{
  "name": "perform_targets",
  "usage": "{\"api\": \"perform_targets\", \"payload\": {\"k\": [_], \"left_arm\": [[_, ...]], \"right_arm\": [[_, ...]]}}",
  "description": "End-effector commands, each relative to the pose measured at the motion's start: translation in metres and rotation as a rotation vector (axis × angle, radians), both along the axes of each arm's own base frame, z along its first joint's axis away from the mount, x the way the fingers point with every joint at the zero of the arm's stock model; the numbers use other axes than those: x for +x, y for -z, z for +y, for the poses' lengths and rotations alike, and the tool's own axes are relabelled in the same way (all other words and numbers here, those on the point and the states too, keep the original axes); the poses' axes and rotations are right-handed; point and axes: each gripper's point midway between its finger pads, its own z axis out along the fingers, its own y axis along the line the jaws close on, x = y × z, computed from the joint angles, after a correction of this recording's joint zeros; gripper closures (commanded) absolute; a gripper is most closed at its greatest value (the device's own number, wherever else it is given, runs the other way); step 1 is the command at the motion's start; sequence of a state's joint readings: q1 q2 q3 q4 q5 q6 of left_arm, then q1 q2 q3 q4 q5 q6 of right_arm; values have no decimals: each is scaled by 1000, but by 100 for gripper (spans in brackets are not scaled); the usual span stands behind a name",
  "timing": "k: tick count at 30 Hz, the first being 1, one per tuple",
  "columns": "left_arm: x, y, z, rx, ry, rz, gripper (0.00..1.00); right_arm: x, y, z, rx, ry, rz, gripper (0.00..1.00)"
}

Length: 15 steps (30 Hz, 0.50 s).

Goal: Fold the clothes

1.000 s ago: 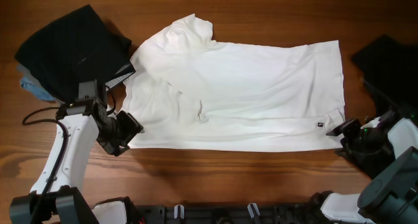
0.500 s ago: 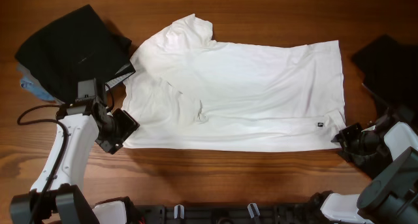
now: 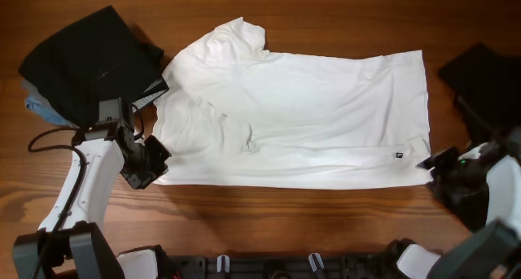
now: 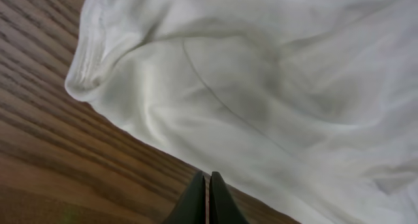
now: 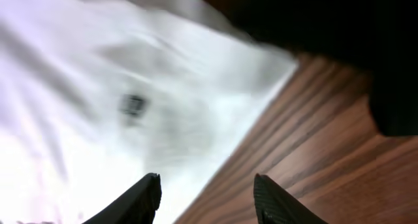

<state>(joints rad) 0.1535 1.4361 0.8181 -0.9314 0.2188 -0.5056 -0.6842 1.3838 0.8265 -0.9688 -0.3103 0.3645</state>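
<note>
**Shirt flat on table, both arms at its near hem**

Overhead: white T-shirt (image 3: 309, 116) lies spread on the wooden table (image 3: 326, 10), hem to the right, collar end to the left, one sleeve pointing to the far edge. Small black hem tag (image 3: 400, 156) sits near the near-right corner. A rumpled black garment (image 3: 85, 59) lies at the far left, touching the shirt's shoulder, with something blue (image 3: 37, 108) poking out from under it. Another dark cloth (image 3: 488, 80) lies at the far right, apart from the shirt. Left gripper (image 3: 155, 161) is at the shirt's near-left corner, right gripper (image 3: 430, 161) just off the near-right corner.

Left wrist: the fingers (image 4: 196, 201) are pressed together with no gap, tips right at the shirt's edge where it meets the wood. Cannot tell whether fabric is pinched between them.

Right wrist: picture blurred. The fingers (image 5: 140, 198) stand apart, holding nothing, over the shirt's corner and bare wood. The tag shows as a dark smudge; black cloth fills the upper right
</note>
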Motion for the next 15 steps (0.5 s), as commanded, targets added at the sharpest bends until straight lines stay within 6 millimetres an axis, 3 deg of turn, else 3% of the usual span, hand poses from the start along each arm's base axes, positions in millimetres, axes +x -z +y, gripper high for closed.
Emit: {"api": "perform_targets", "payload": {"k": [1,2,4,5,6,7,12,15], "left_arm": [[12,-21,-2,-12,75,-109,96],[15,-23,-2,-6,78,-127,94],[21,-28,-2,-1,97,-169,91],[26,-30,-2,2,124,-204,92],[31,-31,-2,11,149,-227,94],[34,-31,-2,16,170,-245,96],[47,-16,-18,29,244,-284,96],[40,6,-16,84,226,-222,96]], "right_arm": [[5,-26,-14,-103,25,-59,46],[5,-26,-16,-113,29,-59,46],[7,-24,-18,-125,19,-69,57],[8,-22,-19,-130,20,-74,77],[9,-17,-20,-130,26,-75,88],[10,-12,-20,-130,41,-76,93],[16,19,-15,-111,36,-74,96],[18,37,-13,-99,31,-60,96]]}}
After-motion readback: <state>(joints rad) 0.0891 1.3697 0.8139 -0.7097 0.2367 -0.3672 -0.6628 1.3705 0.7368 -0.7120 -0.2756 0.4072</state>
